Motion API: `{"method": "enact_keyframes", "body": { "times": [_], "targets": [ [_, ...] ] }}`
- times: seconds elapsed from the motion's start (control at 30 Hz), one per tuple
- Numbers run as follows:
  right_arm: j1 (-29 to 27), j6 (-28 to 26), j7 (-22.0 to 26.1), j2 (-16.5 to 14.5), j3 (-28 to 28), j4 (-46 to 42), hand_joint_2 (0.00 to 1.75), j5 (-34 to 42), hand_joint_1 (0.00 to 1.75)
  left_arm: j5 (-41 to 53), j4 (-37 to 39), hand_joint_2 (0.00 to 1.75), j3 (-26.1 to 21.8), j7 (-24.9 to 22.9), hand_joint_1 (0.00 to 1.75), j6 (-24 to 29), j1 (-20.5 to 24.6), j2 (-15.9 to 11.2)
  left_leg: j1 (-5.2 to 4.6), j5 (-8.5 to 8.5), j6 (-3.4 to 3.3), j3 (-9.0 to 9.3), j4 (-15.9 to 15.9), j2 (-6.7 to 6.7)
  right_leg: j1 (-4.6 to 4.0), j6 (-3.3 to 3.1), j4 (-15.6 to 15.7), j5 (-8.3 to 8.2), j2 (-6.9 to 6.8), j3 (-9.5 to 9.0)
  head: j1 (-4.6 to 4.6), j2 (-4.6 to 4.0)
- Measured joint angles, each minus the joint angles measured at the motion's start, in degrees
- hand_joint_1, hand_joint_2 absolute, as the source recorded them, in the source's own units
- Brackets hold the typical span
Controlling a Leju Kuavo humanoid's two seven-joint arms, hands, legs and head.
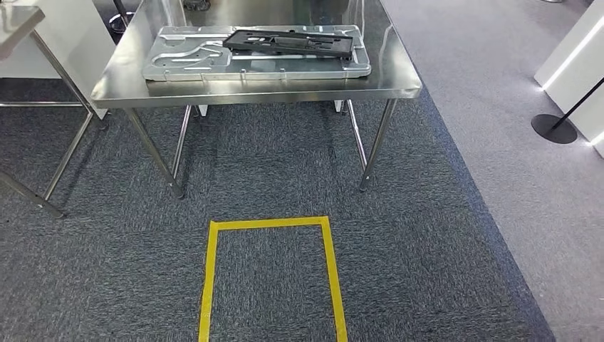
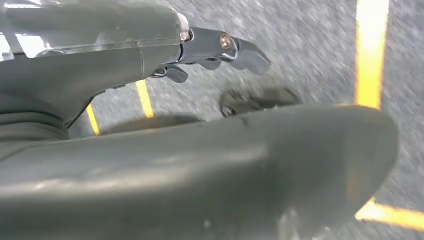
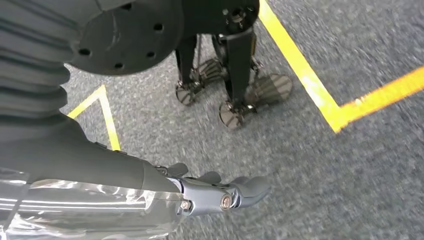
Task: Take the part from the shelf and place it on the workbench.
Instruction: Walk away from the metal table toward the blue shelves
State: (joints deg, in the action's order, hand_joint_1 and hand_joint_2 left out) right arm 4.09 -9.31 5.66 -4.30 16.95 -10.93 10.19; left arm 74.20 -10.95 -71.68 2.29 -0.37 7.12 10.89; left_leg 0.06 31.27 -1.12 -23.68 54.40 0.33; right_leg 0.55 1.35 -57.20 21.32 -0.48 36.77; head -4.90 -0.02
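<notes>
A long black part [image 1: 288, 41] lies on a silver stamped metal panel [image 1: 186, 55] on top of a steel workbench [image 1: 256, 89] straight ahead. In the left wrist view my left hand [image 2: 200, 150] hangs over the grey carpet, its dark fingers [image 2: 220, 49] stretched out and holding nothing. In the right wrist view my right hand [image 3: 215, 195] also hangs over the carpet, with its fingers [image 3: 245, 189] extended and nothing in them. Both hands are far from the part.
A yellow tape rectangle [image 1: 271, 224] marks the carpet in front of the workbench. A second steel table [image 1: 18, 21] stands at the left. A black stanchion base [image 1: 554, 128] and a white lit cabinet [image 1: 577, 57] are at the right.
</notes>
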Motion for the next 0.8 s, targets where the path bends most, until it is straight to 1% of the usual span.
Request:
{"method": "enact_keyframes", "body": {
  "times": [0.03,0.07,0.1,0.13,0.17,0.2,0.23,0.27,0.3,0.33,0.37,0.4,0.43,0.47,0.5,0.53,0.57,0.6,0.63,0.67,0.7,0.73,0.77,0.8],
  "targets": [
    [-0.1,-0.2,-0.1,-0.1,0.0,0.0,1.75,-0.1,0.00,0.1,0.0,0.00,0.0,-0.2,0.00,0.6,-0.1,-0.1,0.01,-0.57,-0.53,-0.59,-0.1,0.15,0.12,0.24,-1.0,1.32,0.07,0.54,0.00,0.00],
    [-0.2,-0.3,-0.2,-0.2,0.0,0.1,1.75,-0.3,0.00,0.2,0.0,0.00,0.0,-0.4,0.00,1.3,-0.2,-0.2,0.02,-1.20,-0.98,-1.25,-0.2,0.29,0.22,0.42,-3.0,3.69,0.15,1.31,0.01,0.00],
    [-0.3,-0.3,-0.3,-0.3,-0.1,0.1,1.75,-0.5,0.00,0.2,0.0,0.44,0.0,-0.5,0.00,1.8,-0.3,-0.3,-0.08,-1.84,-1.29,-1.99,-0.2,0.37,0.32,0.54,-6.2,6.69,0.20,2.29,0.01,0.00],
    [-0.4,-0.2,-0.4,-0.4,-0.1,0.1,1.31,-0.8,0.00,0.2,0.0,0.87,0.0,-0.6,0.00,2.2,-0.4,-0.5,-0.19,-2.48,-1.48,-2.78,-0.1,0.40,0.34,0.66,-10.1,9.36,0.22,3.34,0.01,0.00],
    [-0.5,-0.1,-0.5,-0.6,-0.2,0.1,0.87,-1.2,0.00,0.2,0.0,1.31,0.0,-0.7,0.00,2.5,-0.4,-0.6,-0.32,-3.08,-1.52,-3.60,-0.1,0.43,0.34,0.76,-13.7,10.76,0.24,4.14,0.01,0.00],
    [-0.5,0.2,-0.5,-0.7,-0.3,0.1,0.44,-1.6,0.00,0.2,0.0,1.75,0.0,-0.7,0.00,2.8,-0.5,-0.7,-0.43,-3.66,-1.52,-4.44,0.1,0.48,0.32,0.80,-16.2,10.68,0.24,4.35,0.01,0.00],
    [-0.5,0.4,-0.4,-0.7,-0.5,0.1,0.44,-2.0,0.00,0.3,0.0,1.75,0.0,-0.7,0.00,3.1,-0.5,-0.8,-0.51,-4.15,-1.47,-5.24,0.3,0.54,0.29,0.75,-16.9,9.37,0.24,3.66,0.01,0.00],
    [-0.5,0.7,-0.3,-0.8,-0.8,0.1,0.87,-2.8,0.00,0.4,0.0,1.75,0.0,-0.7,0.00,3.4,-0.5,-0.9,-0.54,-4.55,-1.38,-5.99,0.6,0.58,0.24,0.60,-15.6,7.60,0.24,1.90,0.01,0.00],
    [-0.5,1.0,-0.2,-0.9,-1.2,0.1,1.31,-3.8,0.00,0.6,0.0,1.75,0.0,-0.9,0.00,3.6,-0.5,-1.0,-0.55,-4.87,-1.27,-6.60,1.0,0.60,0.13,0.32,-12.4,6.25,0.23,-0.93,0.01,0.00],
    [-0.4,1.3,-0.1,-0.9,-1.8,0.1,1.75,-5.1,0.00,0.7,0.0,1.75,0.1,-1.1,0.00,3.7,-0.5,-1.1,-0.61,-5.10,-1.11,-7.11,1.3,0.60,-0.04,-0.06,-8.1,5.89,0.21,-4.18,0.01,0.00],
    [-0.2,1.6,0.0,-0.9,-2.6,0.1,1.75,-6.7,0.00,0.9,0.0,1.75,0.2,-1.4,0.00,3.7,-0.5,-1.2,-0.69,-5.32,-0.89,-7.50,1.7,0.62,-0.19,-0.45,-4.0,6.35,0.15,-7.00,0.01,0.00],
    [0.0,1.9,0.2,-1.0,-3.6,0.1,1.75,-8.4,0.00,1.0,0.0,1.75,0.3,-1.6,0.00,3.5,-0.4,-1.2,-0.75,-5.54,-0.61,-7.84,2.0,0.67,-0.36,-0.83,-0.9,7.22,0.11,-8.96,0.01,0.00],
    [0.2,2.2,0.3,-1.0,-4.7,0.1,1.75,-10.0,0.00,1.0,0.0,1.75,0.3,-1.7,0.00,3.2,-0.3,-1.3,-0.82,-5.81,-0.28,-8.15,2.1,0.79,-0.48,-1.15,0.9,7.91,0.08,-9.78,0.01,0.00],
    [0.4,2.4,0.4,-1.1,-5.9,0.1,1.75,-11.3,0.00,1.0,0.0,1.75,0.3,-1.7,0.00,3.0,-0.3,-1.4,-0.91,-6.08,0.06,-8.35,2.2,0.92,-0.38,-1.42,1.7,8.07,0.08,-9.84,0.00,0.00],
    [0.6,2.6,0.5,-1.2,-7.0,0.1,1.75,-12.3,0.00,1.0,0.0,1.75,0.4,-1.7,0.00,2.9,-0.2,-1.6,-0.89,-6.08,0.38,-8.62,2.4,0.91,-0.25,-1.68,2.1,7.86,0.07,-9.74,0.00,0.00],
    [0.7,2.7,0.5,-1.3,-7.9,0.1,1.75,-12.9,0.00,1.0,0.0,1.75,0.4,-1.7,0.00,2.8,-0.2,-1.8,-0.86,-5.43,0.73,-9.04,3.2,0.78,-0.07,-1.94,2.3,7.46,0.05,-9.55,-0.01,0.00],
    [0.8,2.9,0.5,-1.4,-8.7,0.1,1.75,-13.2,0.00,0.8,0.0,1.75,0.8,-1.7,0.00,2.8,-0.4,-2.0,-0.75,-3.96,1.09,-9.83,5.2,0.57,0.11,-2.16,2.5,7.04,-0.01,-9.35,-0.01,0.00],
    [0.8,3.1,0.5,-1.5,-9.4,0.0,1.75,-13.4,0.00,0.3,0.0,1.75,1.4,-1.6,0.00,2.8,-0.6,-2.2,-0.49,-1.83,1.45,-11.08,8.3,0.35,0.14,-2.32,2.5,6.73,-0.09,-9.06,-0.01,0.00],
    [0.8,3.2,0.5,-1.5,-10.0,-0.1,1.31,-13.5,0.00,-0.5,0.0,1.75,2.4,-1.6,0.00,2.8,-1.0,-2.4,-0.29,0.49,1.82,-12.58,12.2,0.23,0.14,-2.44,2.3,6.51,-0.12,-8.63,-0.02,0.00],
    [0.8,3.4,0.5,-1.5,-10.5,-0.2,0.87,-13.6,0.00,-1.7,0.0,1.75,3.6,-1.6,0.00,2.8,-1.5,-2.6,-0.08,2.23,2.11,-13.93,16.0,0.20,0.12,-2.46,2.1,6.33,-0.15,-8.20,-0.02,0.00],
    [0.8,3.5,0.4,-1.5,-10.9,-0.5,0.44,-13.6,0.00,-3.0,0.0,1.31,4.9,-1.6,0.00,2.8,-2.1,-2.8,0.10,2.93,2.34,-14.58,18.3,0.20,0.12,-2.44,1.9,6.21,-0.14,-7.78,-0.02,0.00],
    [0.8,3.6,0.3,-1.5,-11.2,-0.9,0.00,-13.6,0.00,-4.5,0.0,0.87,6.2,-1.7,0.00,2.8,-2.7,-2.9,0.29,2.49,2.51,-14.17,18.4,0.20,0.13,-2.38,1.6,6.12,-0.12,-7.41,-0.02,0.00],
    [0.8,3.6,0.1,-1.4,-11.5,-1.4,0.00,-13.6,0.00,-6.0,0.0,0.44,7.4,-1.7,0.00,2.7,-3.4,-3.1,0.47,1.08,2.60,-12.63,16.2,0.20,0.15,-2.28,1.3,6.06,-0.08,-7.13,-0.02,0.00],
    [0.8,3.8,0.0,-1.4,-11.7,-2.0,0.00,-13.5,0.00,-7.5,0.0,0.00,8.6,-1.7,0.00,2.7,-3.9,-3.3,0.64,-0.66,2.66,-10.28,12.3,0.20,0.18,-2.14,1.0,6.03,-0.04,-6.90,-0.02,0.00]
  ]
}}
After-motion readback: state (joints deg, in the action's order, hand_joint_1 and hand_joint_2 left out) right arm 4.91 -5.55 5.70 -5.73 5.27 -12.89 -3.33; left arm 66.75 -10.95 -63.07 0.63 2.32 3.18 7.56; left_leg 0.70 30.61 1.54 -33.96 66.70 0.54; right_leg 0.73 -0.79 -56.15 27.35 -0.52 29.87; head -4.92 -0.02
